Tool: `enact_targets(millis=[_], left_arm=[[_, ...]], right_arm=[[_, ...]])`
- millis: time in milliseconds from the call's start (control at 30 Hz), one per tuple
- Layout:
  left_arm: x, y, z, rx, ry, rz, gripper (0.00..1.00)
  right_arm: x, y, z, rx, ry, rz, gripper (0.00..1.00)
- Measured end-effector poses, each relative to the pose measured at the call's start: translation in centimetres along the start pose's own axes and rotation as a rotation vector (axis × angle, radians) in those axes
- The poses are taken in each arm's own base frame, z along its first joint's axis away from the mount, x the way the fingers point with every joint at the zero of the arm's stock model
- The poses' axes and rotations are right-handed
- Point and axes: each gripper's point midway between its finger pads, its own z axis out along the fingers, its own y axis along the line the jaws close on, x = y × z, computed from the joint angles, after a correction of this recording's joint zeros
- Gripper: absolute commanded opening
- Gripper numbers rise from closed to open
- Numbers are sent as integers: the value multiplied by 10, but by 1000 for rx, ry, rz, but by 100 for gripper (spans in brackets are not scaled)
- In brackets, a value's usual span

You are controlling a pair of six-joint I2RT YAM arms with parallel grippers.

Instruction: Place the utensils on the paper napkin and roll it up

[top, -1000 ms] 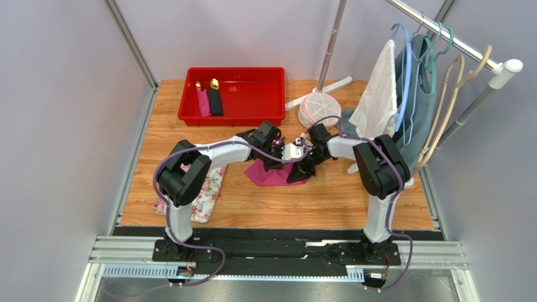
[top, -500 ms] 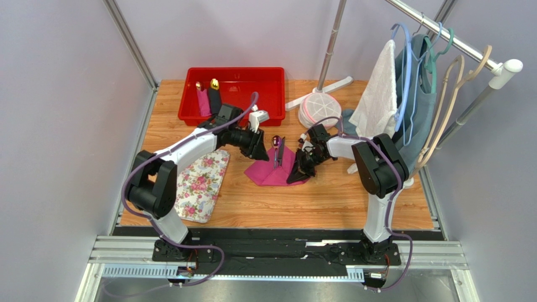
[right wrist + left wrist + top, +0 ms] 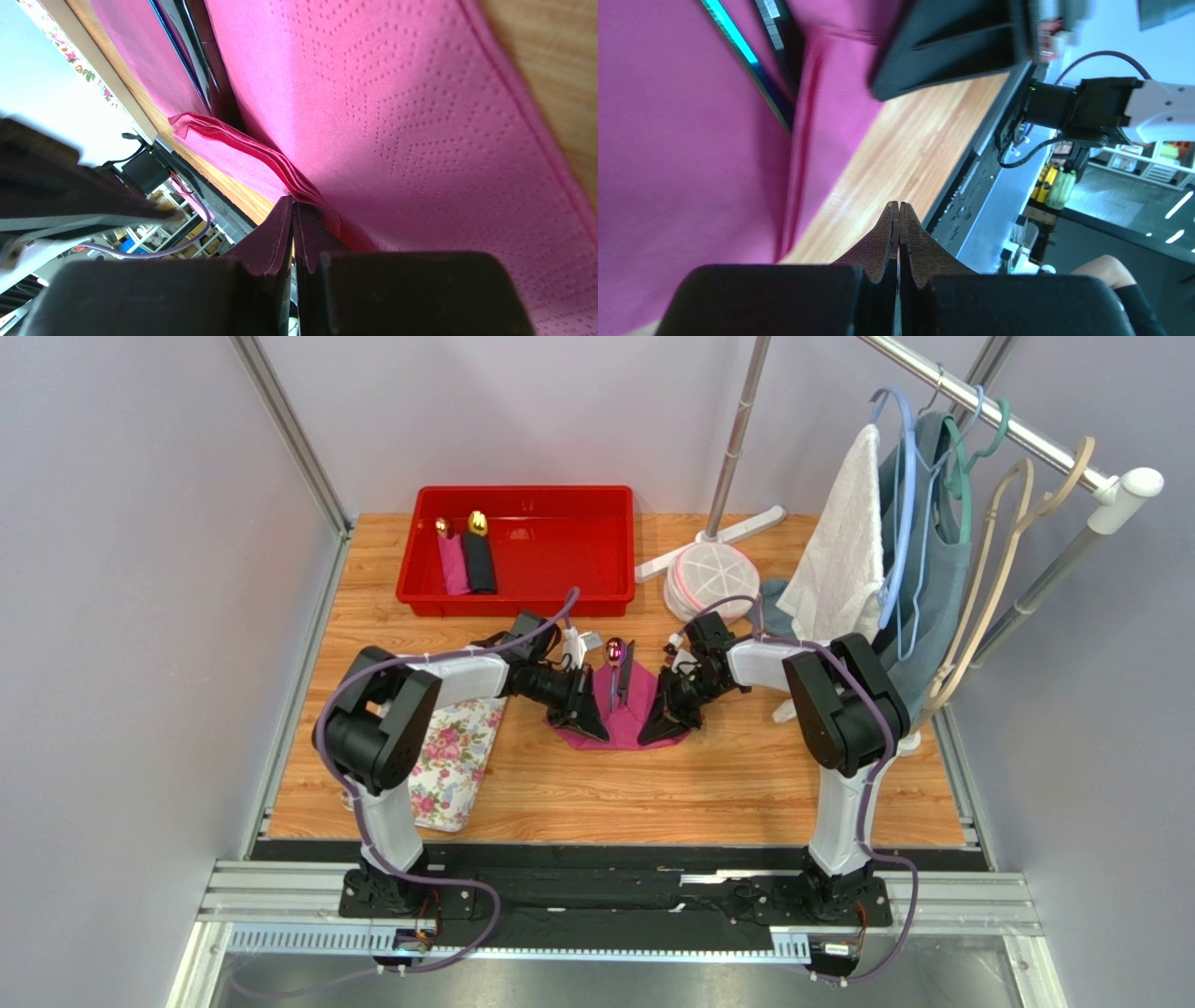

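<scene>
Left tool [image 3: 595,727] together beside the paper napkin [image 3: 627,723]; right tool [image 3: 654,731] tight on its edge; utensils [image 3: 619,676] atop.

Utensils [image 3: 779,38] (heads) beyond napkin edge

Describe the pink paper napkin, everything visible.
The thin magenta-pink paper napkin lies on the wooden table, between both arms. Its surface shows embossed dotted lines, and one edge shows several folded layers. Across it lie a black knife and a purple-headed spoon. The right tool, shut, seems to pinch that layered edge; the left tool, shut, sits at the opposite side.
</scene>
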Motion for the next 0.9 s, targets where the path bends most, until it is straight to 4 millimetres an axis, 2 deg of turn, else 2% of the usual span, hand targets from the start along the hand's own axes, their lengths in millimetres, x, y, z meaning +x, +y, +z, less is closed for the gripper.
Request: enact_targets(millis=[167, 333, 500, 900], left_arm=[[8, 20, 11, -22, 39, -59, 0], [7, 29, 12, -33, 38, -82, 0], [9, 50, 13, -47, 44, -156, 0], [8, 53, 11, -17, 47, -203, 0]], right_arm=[[0, 0, 0, -1, 0, 1, 6], [0, 0, 0, 0, 0, -2, 6], [0, 0, 0, -1, 0, -4, 5], [2, 7, -3, -4, -5, -81, 8]])
